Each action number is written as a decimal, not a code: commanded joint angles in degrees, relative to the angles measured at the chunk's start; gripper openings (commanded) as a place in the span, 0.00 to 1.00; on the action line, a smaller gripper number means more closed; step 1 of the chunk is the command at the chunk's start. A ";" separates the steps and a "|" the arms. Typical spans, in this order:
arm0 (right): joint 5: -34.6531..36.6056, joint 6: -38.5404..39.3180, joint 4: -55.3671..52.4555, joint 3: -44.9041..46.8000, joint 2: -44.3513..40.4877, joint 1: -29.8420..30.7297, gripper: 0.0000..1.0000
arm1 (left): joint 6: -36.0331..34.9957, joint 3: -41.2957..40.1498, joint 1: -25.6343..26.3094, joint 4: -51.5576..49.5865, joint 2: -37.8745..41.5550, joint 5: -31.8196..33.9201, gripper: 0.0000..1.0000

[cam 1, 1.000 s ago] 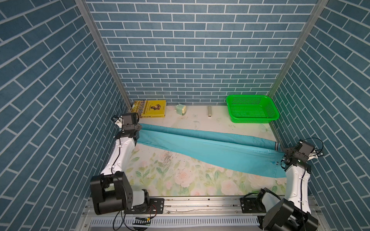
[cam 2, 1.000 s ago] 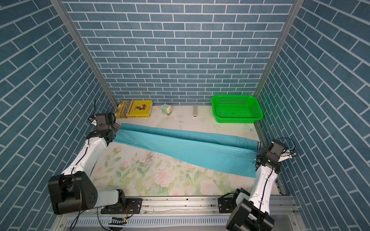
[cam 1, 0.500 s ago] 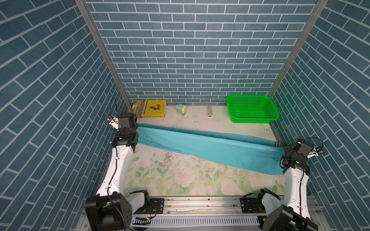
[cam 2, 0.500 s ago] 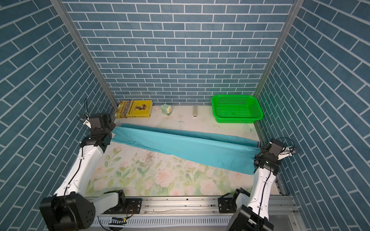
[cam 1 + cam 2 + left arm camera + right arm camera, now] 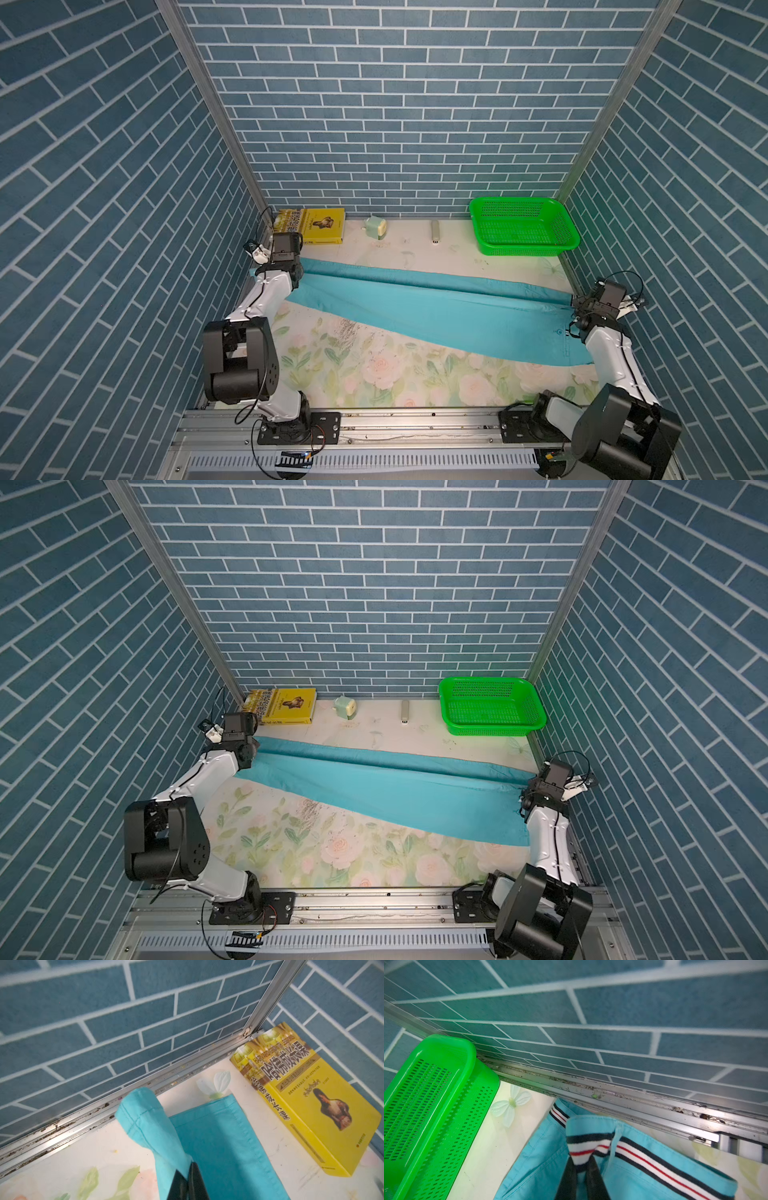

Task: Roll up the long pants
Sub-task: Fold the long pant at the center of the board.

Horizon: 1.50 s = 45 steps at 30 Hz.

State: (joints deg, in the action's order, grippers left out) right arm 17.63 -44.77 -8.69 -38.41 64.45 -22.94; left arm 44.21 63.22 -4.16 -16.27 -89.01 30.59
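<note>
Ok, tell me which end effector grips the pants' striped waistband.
The right end effector, shut on the striped waistband of the long pants; the left end effector pinches a plain teal leg hem instead.

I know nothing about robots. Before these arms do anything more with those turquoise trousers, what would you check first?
1. The left gripper is shut on a leg hem of the long pants: ok.
2. The right gripper is shut on the striped waistband: ok.
3. The pants lie stretched across the table between the arms: ok.
4. Both leg hems are caught in the left grip: cannot tell; one layer lies flat on the table.
5. The yellow book and green basket are apart from the cloth: ok.
6. A roll has begun: not ok, none yet.
</note>
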 commanded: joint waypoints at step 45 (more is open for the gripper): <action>5.41 1.10 3.31 -4.72 2.51 0.89 0.00 | -5.30 2.78 4.08 -12.64 5.94 4.85 0.00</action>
State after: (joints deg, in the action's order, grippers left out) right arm 21.04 -44.93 -6.00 -43.16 67.33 -21.80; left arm 40.01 68.16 0.86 -30.13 -79.15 34.57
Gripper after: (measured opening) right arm 0.103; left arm 0.065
